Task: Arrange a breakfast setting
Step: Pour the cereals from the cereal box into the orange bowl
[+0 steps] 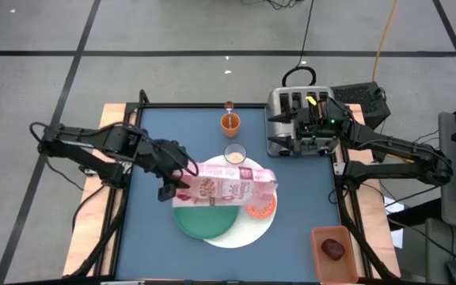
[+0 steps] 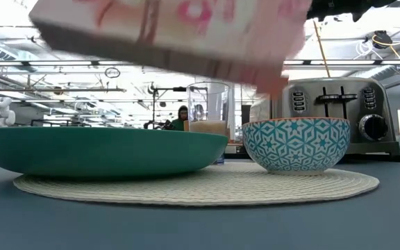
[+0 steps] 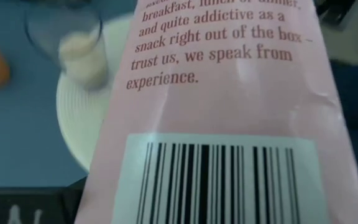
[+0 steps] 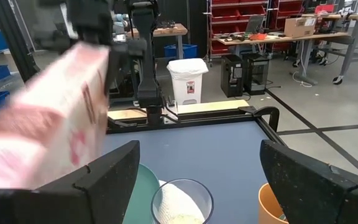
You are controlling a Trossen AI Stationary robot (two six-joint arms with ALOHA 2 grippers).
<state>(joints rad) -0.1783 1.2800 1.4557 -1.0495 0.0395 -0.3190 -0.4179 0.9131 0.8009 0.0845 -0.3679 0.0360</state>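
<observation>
The pink cereal box hangs lengthwise above the green plate and the large white round placemat. Its right end is over the small orange bowl. My left gripper is shut on the box's left end. In the low view the box slants across the top, above the plate and the bowl. The glass with a pale filling and the orange cup stand farther back. My right gripper waits open above the toaster. My left gripper holds the cereal box by its left end, one finger on each broad side, coming from the table's left and slanting down. The box is lifted clear and lies nearly level, its far end dipping toward the bowl. In the left wrist view the box's barcode face hides the fingers.
The silver toaster stands at the back right under my right arm. An orange tray with a dark red thing sits at the near right corner. Bare blue tabletop lies at the left and the far left.
</observation>
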